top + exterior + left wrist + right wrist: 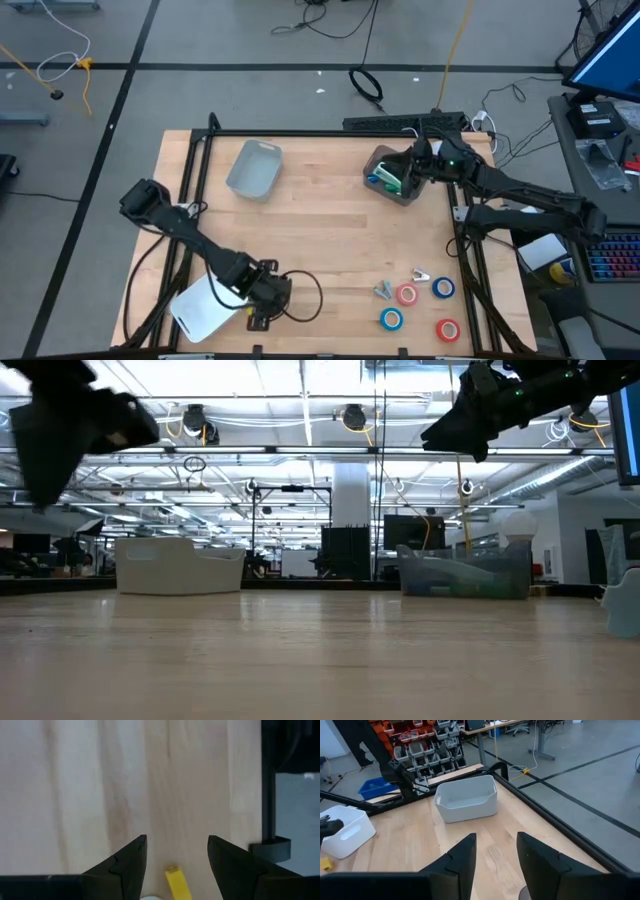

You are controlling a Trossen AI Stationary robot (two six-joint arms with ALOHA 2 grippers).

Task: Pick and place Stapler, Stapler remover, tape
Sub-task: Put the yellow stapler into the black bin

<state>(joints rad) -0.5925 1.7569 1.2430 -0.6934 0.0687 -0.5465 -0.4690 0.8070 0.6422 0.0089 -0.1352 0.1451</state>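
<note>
The tape (407,294) looks light and stiff, probably slick on its faces; I would pinch a roll across its rim. There are four small rings, two red, two blue, with pale centres, lying near the table's front right corner. Right gripper (418,165) hovers over a grey bin (384,185), fingers spread and empty. Left gripper (262,310), by the white bin (203,309), is spread too.

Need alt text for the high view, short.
Overhead view of a wooden table: the right gripper hovers, open, over a dark bin at the far right, and the left gripper hangs open at the near edge beside a white bin. An empty grey bin sits far left; four tape rolls and metal claw pieces lie near right.
</note>
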